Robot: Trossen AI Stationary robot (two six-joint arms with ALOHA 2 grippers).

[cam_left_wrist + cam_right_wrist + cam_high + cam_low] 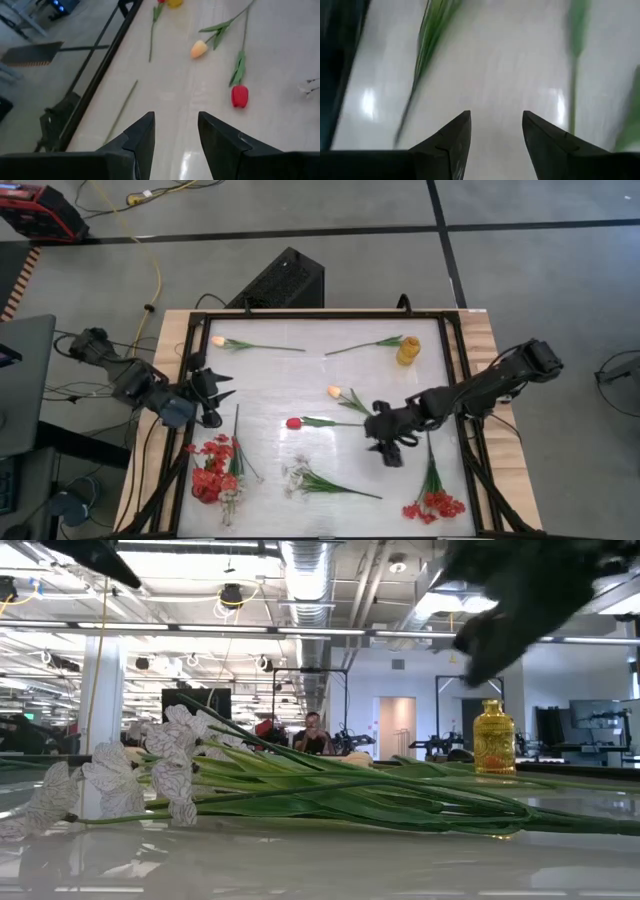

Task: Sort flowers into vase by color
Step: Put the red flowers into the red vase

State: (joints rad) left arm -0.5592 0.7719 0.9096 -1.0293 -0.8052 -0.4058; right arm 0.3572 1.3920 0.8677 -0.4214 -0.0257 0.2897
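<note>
Flowers lie flat on the white tabletop. A peach tulip is at the far left and another near the middle. A red tulip lies beside it. Red clusters lie near left and near right, with a white spray between them. A yellow vase stands upright at the far right, with one stem's tip close to it. My left gripper hovers open at the left edge. My right gripper hovers open over bare table right of the red tulip; its wrist view shows only blurred green stems.
A black frame rail runs around the tabletop, and a black box sits beyond the far edge. In the low view, a person shows in the room behind the table. Bare tabletop lies between the far stems and the middle tulips.
</note>
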